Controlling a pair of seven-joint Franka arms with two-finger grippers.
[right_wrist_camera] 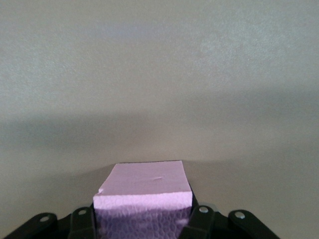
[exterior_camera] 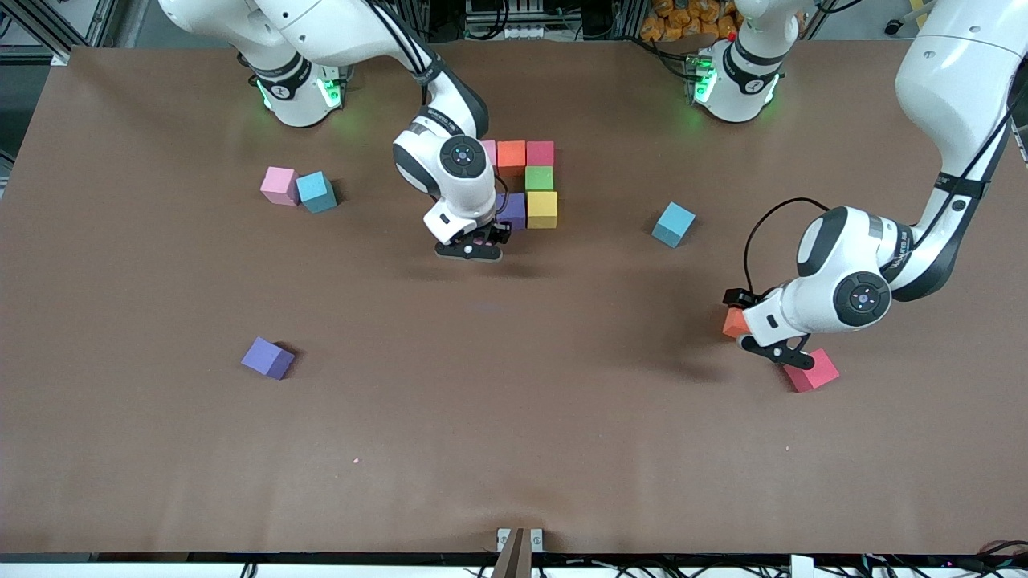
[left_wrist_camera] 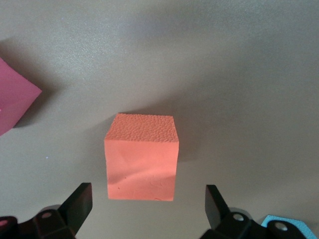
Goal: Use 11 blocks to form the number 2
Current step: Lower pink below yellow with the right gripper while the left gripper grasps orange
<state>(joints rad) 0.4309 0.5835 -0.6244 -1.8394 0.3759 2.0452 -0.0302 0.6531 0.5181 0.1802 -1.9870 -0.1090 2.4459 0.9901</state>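
- Between the fingers of the right gripper (right_wrist_camera: pixel 144 219), a small pale-pink foam cube (right_wrist_camera: pixel 144 191) is being held in a narrow clamp, hanging over bare table just beside the partly built digit.
- That digit is showing as touching foam cubes under and beside this gripper: a pink one, an orange one (exterior_camera: pixel 511 152), a crimson one (exterior_camera: pixel 540 152), a green one (exterior_camera: pixel 539 178), a yellow one (exterior_camera: pixel 542 209) and a purple one (exterior_camera: pixel 511 210); the arm is hiding any others.
- The step in hand is looking like placing the pink cube against the purple one; the next move is calling for a straight lowering without nudging its neighbours.
- The left gripper (left_wrist_camera: pixel 147 204) is standing wide over a loose orange foam cube (left_wrist_camera: pixel 142 157), ready to descend, with a loose crimson cube (exterior_camera: pixel 811 371) just beside it.
- Well apart from both grippers, a pink cube (exterior_camera: pixel 279 185), a purple cube (exterior_camera: pixel 268 357) and two light-blue cubes (exterior_camera: pixel 316 192) (exterior_camera: pixel 673 224) are lying, none blocking the placement.
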